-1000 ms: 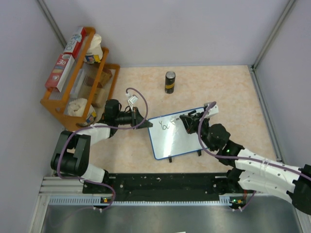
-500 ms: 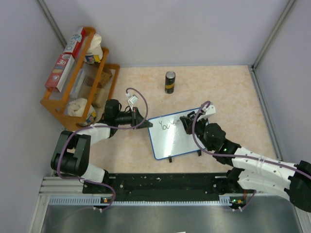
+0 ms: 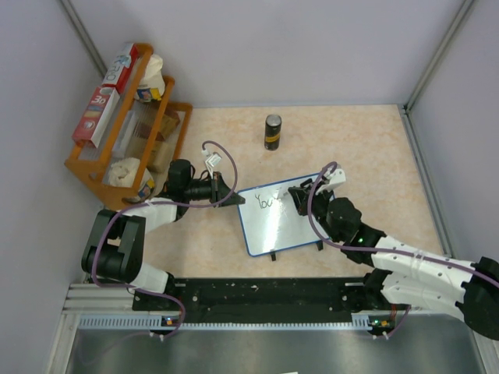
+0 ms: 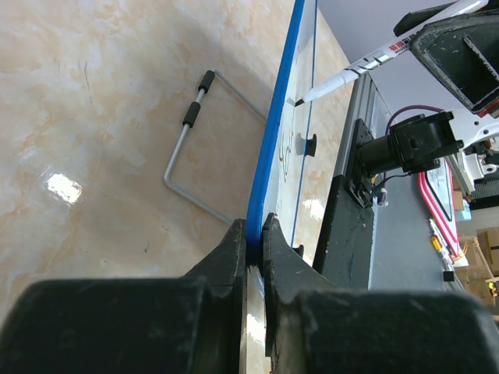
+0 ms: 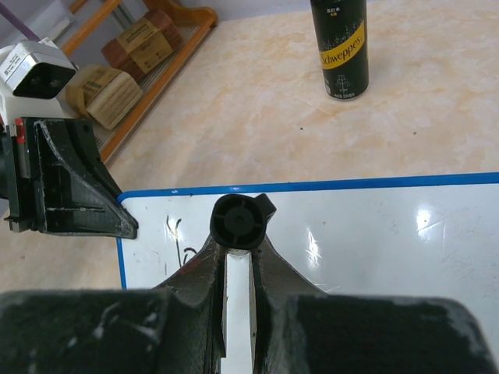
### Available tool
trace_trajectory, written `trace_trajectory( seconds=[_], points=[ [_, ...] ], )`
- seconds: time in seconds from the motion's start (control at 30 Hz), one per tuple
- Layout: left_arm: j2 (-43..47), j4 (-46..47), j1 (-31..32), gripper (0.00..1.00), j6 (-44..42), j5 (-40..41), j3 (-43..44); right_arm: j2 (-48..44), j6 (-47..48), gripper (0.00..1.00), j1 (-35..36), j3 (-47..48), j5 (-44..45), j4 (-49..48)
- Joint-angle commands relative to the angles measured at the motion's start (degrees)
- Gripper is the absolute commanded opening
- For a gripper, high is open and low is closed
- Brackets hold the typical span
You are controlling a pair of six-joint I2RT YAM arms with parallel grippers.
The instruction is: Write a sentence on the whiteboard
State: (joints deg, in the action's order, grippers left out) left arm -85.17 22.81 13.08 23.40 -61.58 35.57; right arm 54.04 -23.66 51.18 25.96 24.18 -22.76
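The whiteboard (image 3: pixel 284 226) lies tilted on the table, white with a blue rim (image 4: pixel 274 128). My left gripper (image 3: pixel 232 198) is shut on the rim of its left edge (image 4: pixel 255 234). My right gripper (image 3: pixel 300 196) is shut on a white marker (image 3: pixel 331 176) and holds it with the tip on the upper part of the board. The marker's black end (image 5: pixel 238 220) hides the tip in the right wrist view; the tip shows touching the board in the left wrist view (image 4: pixel 362 66). The sentence (image 3: pixel 270 202) is only a few dark letters near the top left corner (image 5: pixel 178 243).
A black Schweppes can (image 3: pixel 272 132) stands beyond the board, also in the right wrist view (image 5: pixel 339 47). A wooden rack (image 3: pixel 101 167) with boxes and packets fills the far left. A bent wire stand (image 4: pixel 189 148) lies under the board. Grey walls close three sides.
My right arm has shifted slightly left and nearer with the marker, and the writing has grown by a stroke or two. The left gripper and board have not moved.
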Motion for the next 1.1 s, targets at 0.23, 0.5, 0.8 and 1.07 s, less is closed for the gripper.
trace_trajectory(
  seconds=[0.23,0.5,0.8,1.07],
  points=[
    [-1.8,-4.4,0.4,0.00,-6.8,5.5,-1.0,-2.2,-0.5,0.00,-0.7,-2.2,-0.9,1.5],
    [-1.8,-4.4,0.4,0.00,-6.8,5.6,-1.0,-2.9,-1.1,0.00,-0.7,-3.8,-2.0,1.6],
    [-1.8,-4.4,0.4,0.00,-6.7,5.6,-1.0,-2.5,-0.8,0.00,-0.7,-2.1,0.4,1.1],
    [-1.8,-4.4,0.4,0.00,-6.7,5.7,-1.0,-0.8,-0.6,0.00,-0.7,0.4,2.1,-0.8]
  ],
)
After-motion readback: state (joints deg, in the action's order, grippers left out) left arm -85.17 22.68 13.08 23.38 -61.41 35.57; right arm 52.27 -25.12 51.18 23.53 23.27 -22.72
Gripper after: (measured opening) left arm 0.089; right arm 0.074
